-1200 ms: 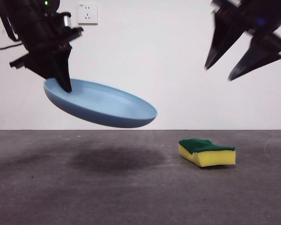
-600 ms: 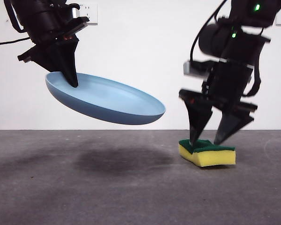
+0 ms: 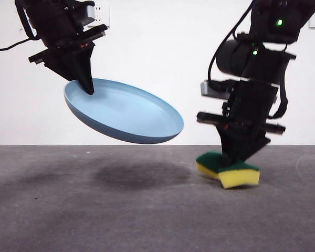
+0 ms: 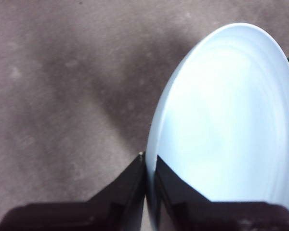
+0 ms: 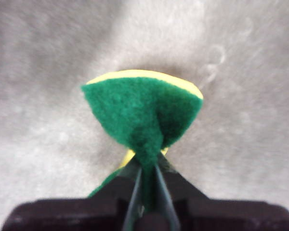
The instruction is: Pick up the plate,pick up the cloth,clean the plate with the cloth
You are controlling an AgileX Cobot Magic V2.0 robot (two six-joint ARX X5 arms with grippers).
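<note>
The light blue plate (image 3: 126,113) hangs tilted in the air at the left of the front view, its inside facing up and right. My left gripper (image 3: 86,86) is shut on its upper left rim; in the left wrist view the gripper (image 4: 151,166) pinches the plate's (image 4: 226,125) edge. The cloth, a yellow sponge with a green top (image 3: 228,169), sits low at the right, squeezed and bent. My right gripper (image 3: 236,157) is shut on it from above; the right wrist view shows the gripper (image 5: 147,168) pinching the folded green layer of the cloth (image 5: 144,108).
The grey table (image 3: 94,210) stretches across the foreground, with the plate's shadow on it below the plate. A white wall stands behind, with a socket (image 3: 101,13) at the upper left.
My right gripper has dropped onto the cloth and shut on it, squeezing and bending it. The plate has shifted slightly right in my left gripper.
</note>
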